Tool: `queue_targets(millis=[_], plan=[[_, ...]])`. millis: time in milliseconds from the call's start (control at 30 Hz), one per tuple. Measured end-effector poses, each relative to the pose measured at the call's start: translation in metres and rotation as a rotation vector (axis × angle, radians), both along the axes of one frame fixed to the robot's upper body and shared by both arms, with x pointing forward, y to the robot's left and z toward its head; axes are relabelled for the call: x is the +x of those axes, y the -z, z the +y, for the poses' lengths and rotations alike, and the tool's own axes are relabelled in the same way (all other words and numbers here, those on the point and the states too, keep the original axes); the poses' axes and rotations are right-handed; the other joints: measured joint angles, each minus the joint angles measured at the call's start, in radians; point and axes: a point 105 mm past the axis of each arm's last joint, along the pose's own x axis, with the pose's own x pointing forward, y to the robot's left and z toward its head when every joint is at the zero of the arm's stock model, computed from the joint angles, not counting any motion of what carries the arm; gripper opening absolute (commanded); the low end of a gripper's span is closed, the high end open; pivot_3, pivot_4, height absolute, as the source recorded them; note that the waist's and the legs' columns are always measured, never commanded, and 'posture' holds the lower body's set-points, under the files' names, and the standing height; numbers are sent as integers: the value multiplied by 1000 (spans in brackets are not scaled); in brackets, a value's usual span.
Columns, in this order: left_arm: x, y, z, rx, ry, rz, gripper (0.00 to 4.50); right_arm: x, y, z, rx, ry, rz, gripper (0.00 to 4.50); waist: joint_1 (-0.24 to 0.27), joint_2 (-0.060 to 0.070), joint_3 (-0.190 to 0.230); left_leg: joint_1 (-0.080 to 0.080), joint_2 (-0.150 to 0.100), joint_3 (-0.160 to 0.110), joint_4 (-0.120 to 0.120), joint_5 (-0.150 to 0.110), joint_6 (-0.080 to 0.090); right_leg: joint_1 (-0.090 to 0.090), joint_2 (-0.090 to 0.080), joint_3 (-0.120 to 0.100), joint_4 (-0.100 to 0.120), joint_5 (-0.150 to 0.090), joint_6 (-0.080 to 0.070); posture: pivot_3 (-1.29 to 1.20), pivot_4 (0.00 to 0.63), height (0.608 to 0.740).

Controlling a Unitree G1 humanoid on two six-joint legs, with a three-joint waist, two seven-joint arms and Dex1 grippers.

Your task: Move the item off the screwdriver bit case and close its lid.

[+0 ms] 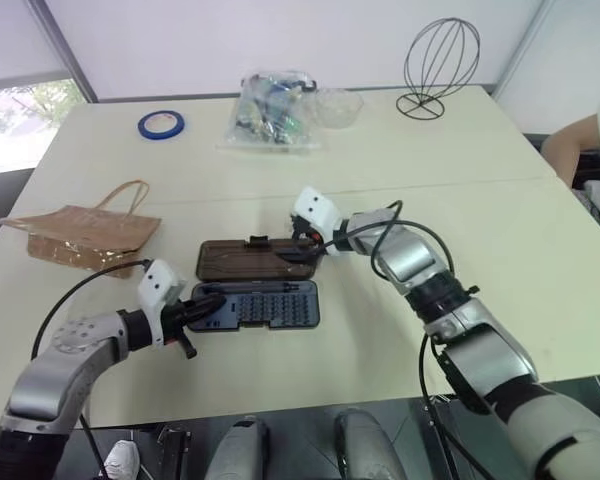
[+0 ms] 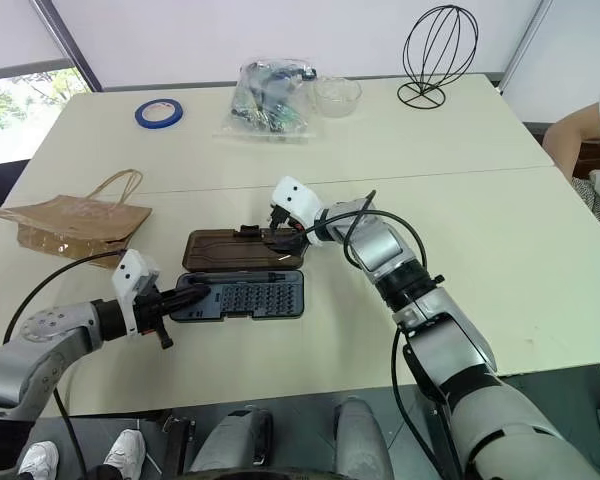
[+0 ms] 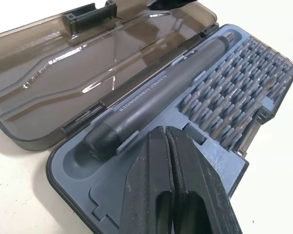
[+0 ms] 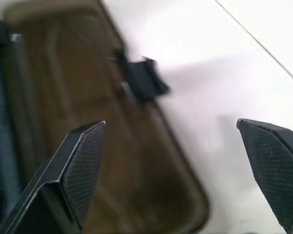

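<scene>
My right pincer (image 1: 302, 240) hangs wide open over the right end of the flat-lying lid (image 1: 252, 259), whose long axis runs left-right; my closed left pincer (image 1: 202, 305) pins the tray's left end.

Bright, even daylight; I'm getting one soft view.

I'm seeing daylight coming through the window (image 1: 20, 120) far off the left gripper's (image 3: 172, 141) side, glare streaking the lid (image 3: 63, 83) just beyond its fingertips, and blur smearing the lid between the right gripper's (image 4: 171, 136) spread fingers, soft shadow pooling beside it.
</scene>
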Motion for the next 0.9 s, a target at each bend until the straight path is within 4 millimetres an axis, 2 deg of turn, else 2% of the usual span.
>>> queue_targets(millis=[167,533,733,900], plan=[[-1,0,0,2,-11,-4,42,14,6,-11,-22,62,4,4500,-1,0,0,0,0,0,0,0,0,0,0,0,0,0,0,0,150,740],[1,0,1,0,-34,-10,42,11,7,-13,-79,-7,-18,4500,-1,1,0,0,0,0,0,0,0,0,0,0,1,0,0,0,150,740],[4,0,4,4,-46,-17,0,3,13,-9,-101,-54,-12,1753,0,1,-1,1,0,0,1,0,0,1,0,0,2,0,0,0,150,740],[5,0,4,4,-46,-19,0,3,14,-10,-113,-56,-19,1753,0,1,-1,2,0,0,1,0,0,1,0,0,2,0,0,0,150,740]])
